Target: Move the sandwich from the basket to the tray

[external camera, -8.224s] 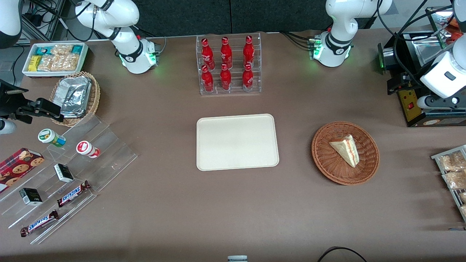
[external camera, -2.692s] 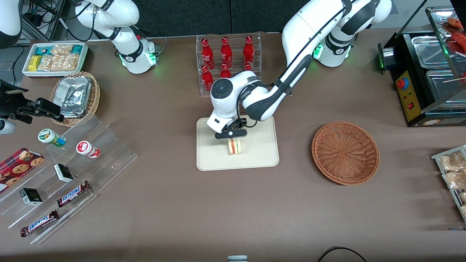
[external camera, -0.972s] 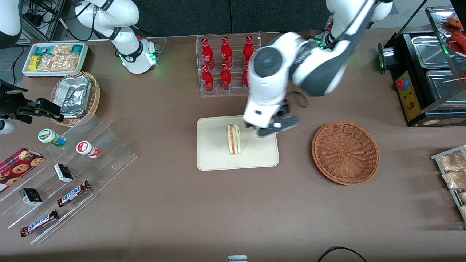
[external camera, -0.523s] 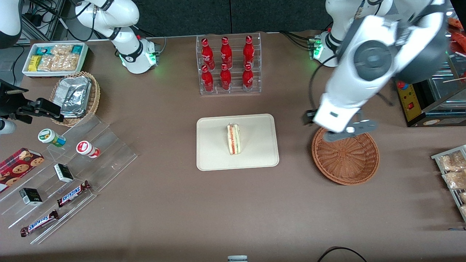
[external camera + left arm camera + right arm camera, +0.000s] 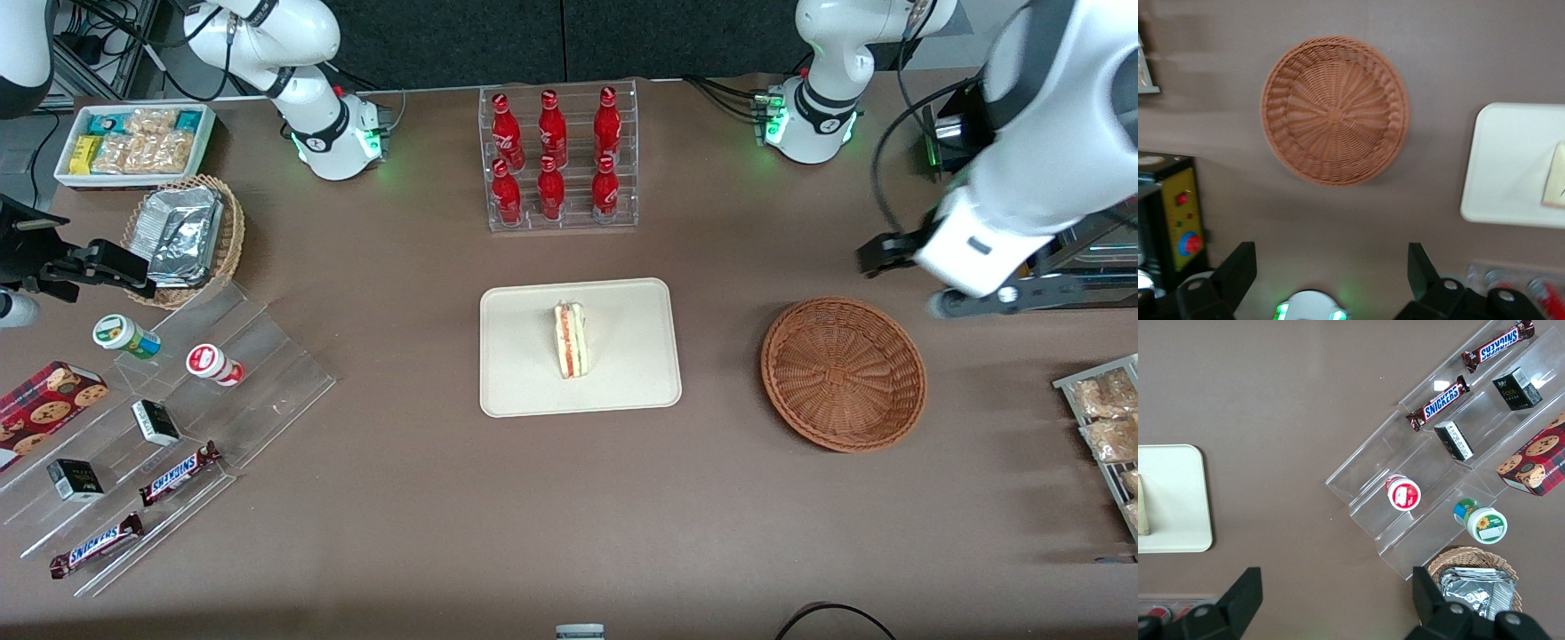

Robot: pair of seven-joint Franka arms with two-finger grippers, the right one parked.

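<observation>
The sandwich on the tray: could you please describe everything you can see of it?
The sandwich is a small wedge of pale white bread with orange-red and light filling layers showing along its edge. It stands on edge near the middle of the cream tray, touching only the tray. Nothing grips it: the gripper, jaws open, is up by the woven basket, toward the working arm's end of the table.

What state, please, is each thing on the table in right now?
Sandwich: standing on edge on the tray, free of any grip.
Tray: flat, holding only the sandwich.
Basket: upright, empty.
Gripper: jaws open, holding nothing, raised above the table at the working arm's end.
Bottles: upright in their rack.
</observation>
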